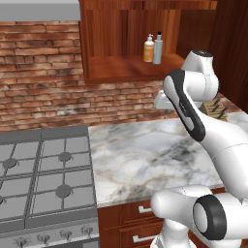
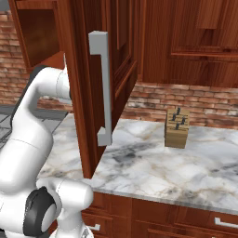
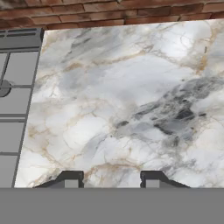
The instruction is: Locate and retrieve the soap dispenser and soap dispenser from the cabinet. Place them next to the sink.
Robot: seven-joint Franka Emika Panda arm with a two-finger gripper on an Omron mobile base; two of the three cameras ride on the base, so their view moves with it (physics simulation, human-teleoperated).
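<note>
On the shelf of the open reddish-brown cabinet (image 1: pixel 121 68) two soap dispensers stand side by side: an orange one with a white pump (image 1: pixel 148 49) and, to its right, a taller pale grey one with a black top (image 1: pixel 158 48). My arm is bent in front of and below that shelf. In the hand view my gripper (image 3: pixel 110 179) looks down at the bare marble counter (image 3: pixel 122 96). Its two dark fingertips (image 3: pixel 70 178) stand wide apart and open, with nothing between them. The sink is out of view.
A gas stove (image 1: pixel 43 179) lies left of the marble counter (image 1: pixel 145 155). A knife block (image 2: pixel 176 128) stands at the back right by the brick wall. A wall cabinet door with a long silver handle (image 2: pixel 104 88) hangs close beside my arm.
</note>
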